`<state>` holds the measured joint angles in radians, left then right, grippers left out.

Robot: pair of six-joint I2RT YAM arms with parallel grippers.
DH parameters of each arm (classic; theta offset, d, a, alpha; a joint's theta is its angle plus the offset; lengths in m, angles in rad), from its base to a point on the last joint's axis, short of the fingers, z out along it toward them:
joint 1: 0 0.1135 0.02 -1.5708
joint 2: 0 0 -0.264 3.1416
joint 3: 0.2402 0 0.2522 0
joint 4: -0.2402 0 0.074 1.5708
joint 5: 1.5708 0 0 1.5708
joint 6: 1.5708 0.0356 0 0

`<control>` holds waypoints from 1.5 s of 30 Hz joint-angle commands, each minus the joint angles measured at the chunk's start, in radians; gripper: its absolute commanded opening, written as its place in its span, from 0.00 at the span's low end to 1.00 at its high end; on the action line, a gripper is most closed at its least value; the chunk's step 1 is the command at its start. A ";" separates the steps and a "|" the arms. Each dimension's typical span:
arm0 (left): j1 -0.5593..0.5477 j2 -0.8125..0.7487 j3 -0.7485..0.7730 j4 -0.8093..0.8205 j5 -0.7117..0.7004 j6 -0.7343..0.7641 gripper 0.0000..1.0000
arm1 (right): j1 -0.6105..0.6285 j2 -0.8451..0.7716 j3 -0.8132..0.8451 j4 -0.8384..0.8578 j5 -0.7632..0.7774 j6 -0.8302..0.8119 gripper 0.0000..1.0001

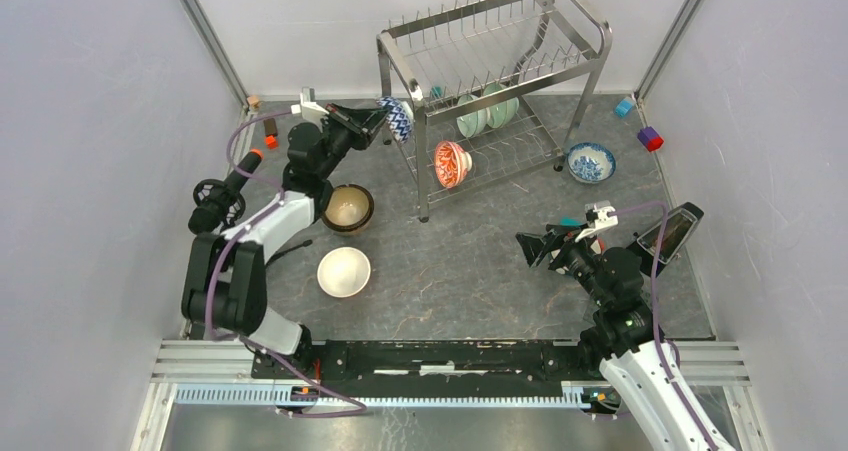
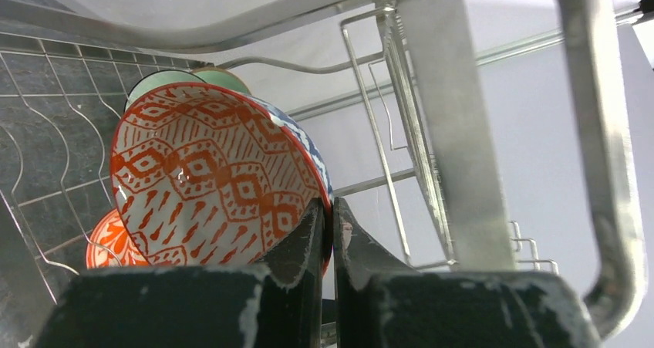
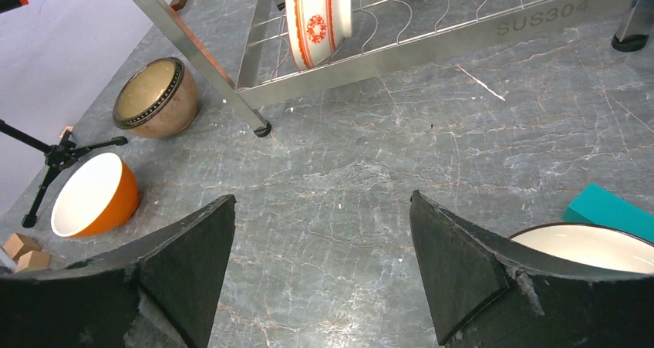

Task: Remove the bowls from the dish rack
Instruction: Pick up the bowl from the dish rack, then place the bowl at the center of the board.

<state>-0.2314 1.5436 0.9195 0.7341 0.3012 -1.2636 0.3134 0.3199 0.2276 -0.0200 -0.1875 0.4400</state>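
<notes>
Top view: left gripper [image 1: 385,121] clamped on a patterned bowl [image 1: 397,119], held on edge just beside the rack's [image 1: 490,71] end, probably to carry it out. Right gripper [image 1: 535,246] spread and empty, rack well ahead.

Left wrist: fingers [image 2: 305,244] pinch the bowl's rim. Green bowl [image 2: 158,82] behind, mostly covered.

Right wrist: jaws wide, nothing held. White bowl [image 3: 586,248] beside the right finger, cut off.

Lighting: bright, even, diffuse overhead.
Soft shadows; steel dish rack [image 1: 480,46] glints (left wrist view: near bars blurred).
</notes>
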 commanded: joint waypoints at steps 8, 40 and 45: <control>0.000 -0.362 -0.018 -0.440 -0.099 0.159 0.02 | 0.013 -0.001 0.057 0.023 -0.021 0.005 0.88; -0.437 -0.950 0.036 -1.631 -0.436 0.696 0.02 | 0.013 0.081 0.066 -0.087 -0.053 -0.022 0.87; -0.456 -0.945 0.018 -1.653 -0.396 0.678 0.02 | 0.013 0.117 0.046 -0.076 -0.067 -0.015 0.87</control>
<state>-0.6712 0.6041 0.9386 -0.9096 -0.0952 -0.6083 0.3206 0.4122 0.2596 -0.1143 -0.2440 0.4389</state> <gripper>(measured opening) 0.108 0.872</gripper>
